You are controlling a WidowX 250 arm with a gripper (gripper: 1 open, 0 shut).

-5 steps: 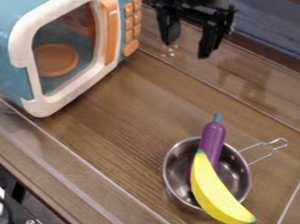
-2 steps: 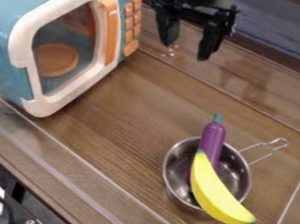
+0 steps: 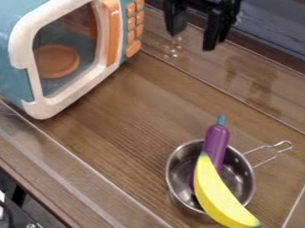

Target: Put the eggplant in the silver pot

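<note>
Eggplant (image 3: pixel 216 142) pokes above silver pot (image 3: pixel 181 183) rim beside banana (image 3: pixel 220 195); gripper (image 3: pixel 196 30) hangs wide, empty.

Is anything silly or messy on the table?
A bit silly: the silver pot is too small for its load. The eggplant and a yellow banana both poke out over its rim. Nothing is spilled or broken. The toy microwave stands upright.

Bright, even light from above; pale glare streaks the bench (image 3: pixel 142 105) at upper right, the picture soft and low-res, shadows faint.
</note>
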